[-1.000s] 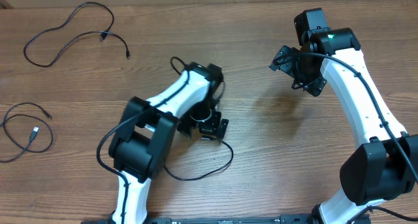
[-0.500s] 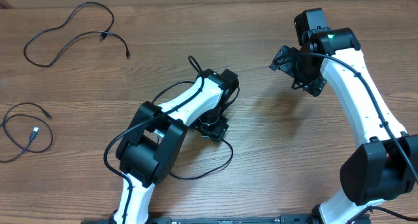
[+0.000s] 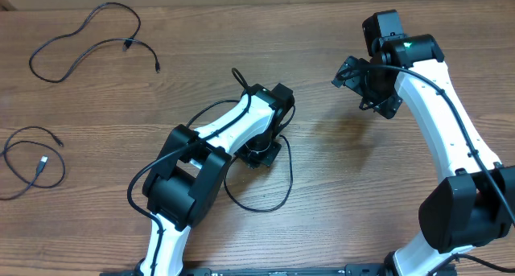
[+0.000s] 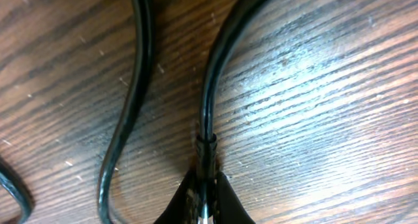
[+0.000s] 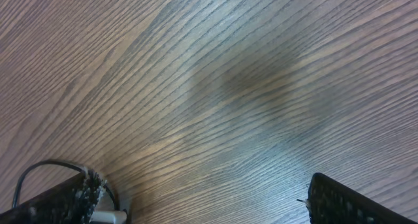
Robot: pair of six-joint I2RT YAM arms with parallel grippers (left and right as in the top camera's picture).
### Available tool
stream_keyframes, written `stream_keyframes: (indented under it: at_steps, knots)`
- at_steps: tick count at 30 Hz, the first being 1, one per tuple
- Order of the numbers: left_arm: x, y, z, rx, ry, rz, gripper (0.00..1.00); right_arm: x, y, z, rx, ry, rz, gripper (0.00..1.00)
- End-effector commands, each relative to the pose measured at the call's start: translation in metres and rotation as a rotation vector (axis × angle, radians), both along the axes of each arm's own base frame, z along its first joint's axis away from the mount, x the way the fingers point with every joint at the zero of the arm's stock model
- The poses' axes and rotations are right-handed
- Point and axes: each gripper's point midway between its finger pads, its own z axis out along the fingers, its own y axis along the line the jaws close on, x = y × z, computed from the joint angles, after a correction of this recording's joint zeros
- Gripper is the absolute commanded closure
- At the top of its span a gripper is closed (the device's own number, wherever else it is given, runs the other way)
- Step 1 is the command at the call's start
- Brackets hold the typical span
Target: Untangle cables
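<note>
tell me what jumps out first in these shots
The left gripper at the middle of the table is pinched shut on the plug end of a black cable, whose slack curls into a loop beside the arm. The right gripper hangs open over bare wood to the right, holding nothing. Two more cables lie loose at the left edge, a long wavy one and a coiled one.

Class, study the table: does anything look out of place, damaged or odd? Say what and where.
Nothing stands out. The upper-left cable and lower-left cable lie apart; a third cable loops under the left gripper, shut on its plug end. No damage shows.
</note>
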Motion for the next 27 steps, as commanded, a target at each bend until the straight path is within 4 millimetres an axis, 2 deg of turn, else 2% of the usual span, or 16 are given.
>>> stream_keyframes:
  at_steps: [1, 8, 15, 17, 20, 22, 27]
  knots:
    - [-0.006, -0.004, -0.002, 0.001, 0.030, 0.039, 0.96, 0.000, -0.001, 0.000, 0.001, 0.000, 0.002, 0.00]
    - [-0.005, 0.004, 0.016, 0.032, 0.056, 0.079, 0.96, 0.000, -0.001, 0.000, 0.000, 0.000, 0.001, 0.00]
    - [0.020, 0.020, 0.039, 0.051, 0.017, 0.228, 0.96, 0.000, -0.001, 0.000, 0.001, 0.000, 0.002, 0.00]
    - [0.031, 0.031, 0.048, 0.052, 0.008, 0.265, 0.96, 0.000, -0.001, 0.000, 0.001, 0.000, 0.001, 0.00]
    - [0.039, 0.053, 0.051, 0.093, -0.005, 0.300, 0.96, 0.000, -0.001, 0.000, 0.001, 0.000, 0.002, 0.00]
    - [0.043, 0.070, 0.051, 0.122, -0.005, 0.329, 0.96, 0.000, -0.001, 0.000, 0.000, 0.000, 0.002, 0.00]
    - [0.044, 0.097, 0.053, 0.143, 0.026, 0.409, 0.96, 0.000, -0.001, 0.000, 0.001, 0.000, 0.001, 0.00]
